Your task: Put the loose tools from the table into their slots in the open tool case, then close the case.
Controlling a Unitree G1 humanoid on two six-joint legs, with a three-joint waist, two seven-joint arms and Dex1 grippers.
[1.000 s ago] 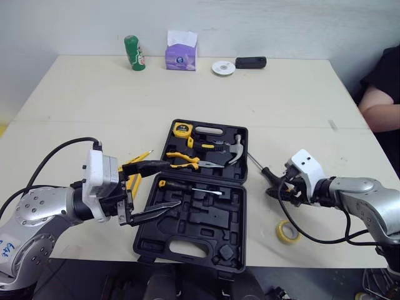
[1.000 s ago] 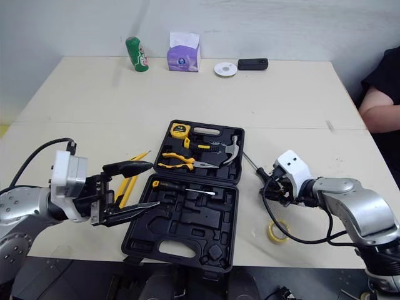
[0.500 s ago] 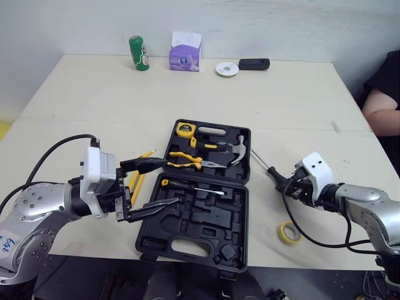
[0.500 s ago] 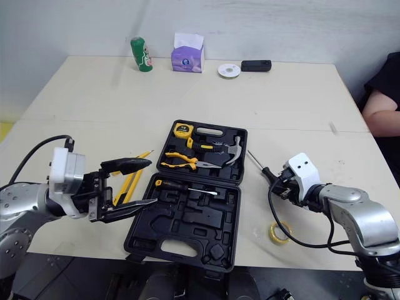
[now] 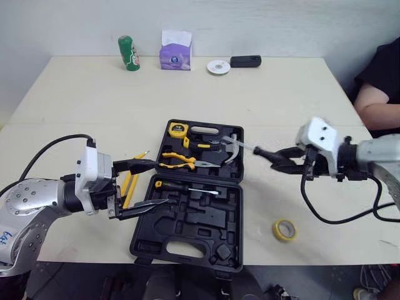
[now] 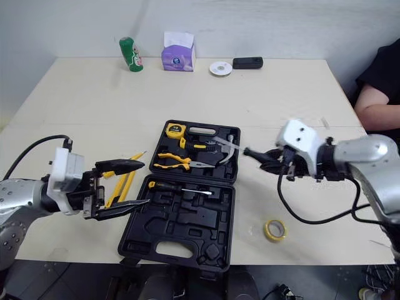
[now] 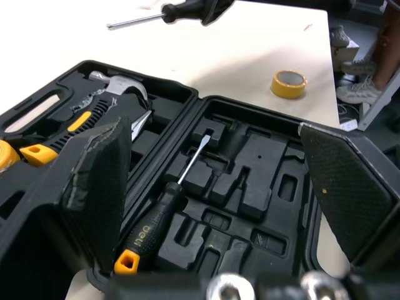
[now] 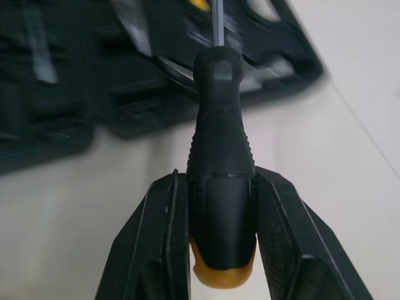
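Lifted off the table since a second ago, the black-handled screwdriver with a yellow butt end now hangs in the air just right of the case, clamped by its handle between the two fingers of the right gripper, its steel shaft pointing left over the case's far right corner. Nearest on the right, a yellow tape roll lies flat on the pale beige table, well apart from the case. The black plastic tool case lies open in the middle; its near half shows mostly bare moulded slots. The left gripper hovers at the case's left edge with its fingers spread wide and nothing between them. Just beyond its lower finger, a second screwdriver with a black-and-yellow handle sits in a slot along the far edge of the near half. A slim yellow tool lies on the table left of the case, partly hidden by the gripper. The far half holds yellow-handled pliers, a silver-headed hammer and a yellow tape measure. Along the far edge stand a green can, a purple tissue box, a white disc and a black oblong device. A person's arm rests at the far right.
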